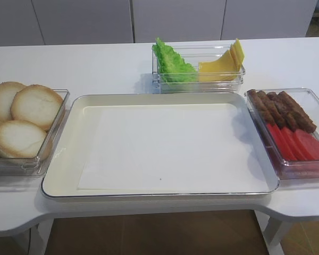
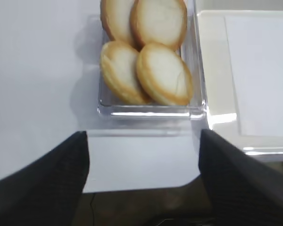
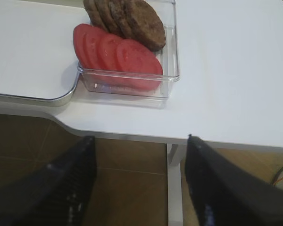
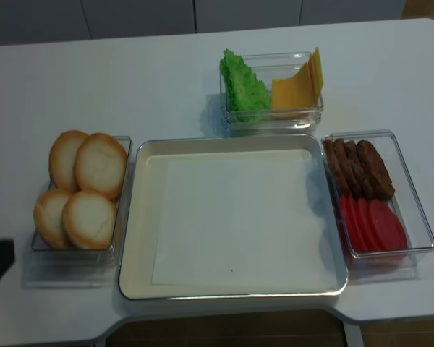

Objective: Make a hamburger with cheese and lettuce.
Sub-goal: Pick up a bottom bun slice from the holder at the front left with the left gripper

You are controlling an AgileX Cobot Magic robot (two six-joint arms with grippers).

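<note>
**Hovering wide over the buns, nothing built yet**

Waiting at the table's near edge, my left pincer [image 2: 144, 179] stands with its two dark fingers [image 2: 42, 183] spread well apart and nothing between them. It hangs off the table's front lip, looking down on the clear plastic box [image 2: 151, 112] holding four round bun halves with pale cream faces and toasted golden rims [image 2: 164, 73]. My right pincer [image 3: 139, 183] is posed the same way on the other side, jaws apart and empty, looking down toward the clear box of red slices [image 3: 118, 54] and brown patties [image 3: 132, 16].

No hamburger is started: the large cream tray with its white paper liner [image 1: 159, 146] sits bare in the middle. The ruffled bright green lettuce leaves [image 1: 171, 64] and the fanned stack of thin yellow-orange square cheese slices [image 1: 223, 64] share a clear box at the far side of the tray.

I judge the bun halves light, soft and easily dented, so I would pinch one across its toasted rim, gently. The nearest right-hand bun lies on top and looks easiest to reach. The cheese will likely be floppy, thin and prone to sticking together, best taken by an upstanding edge. The lettuce should be featherlight and springy; a loose pinch on a ruffle should do.
</note>
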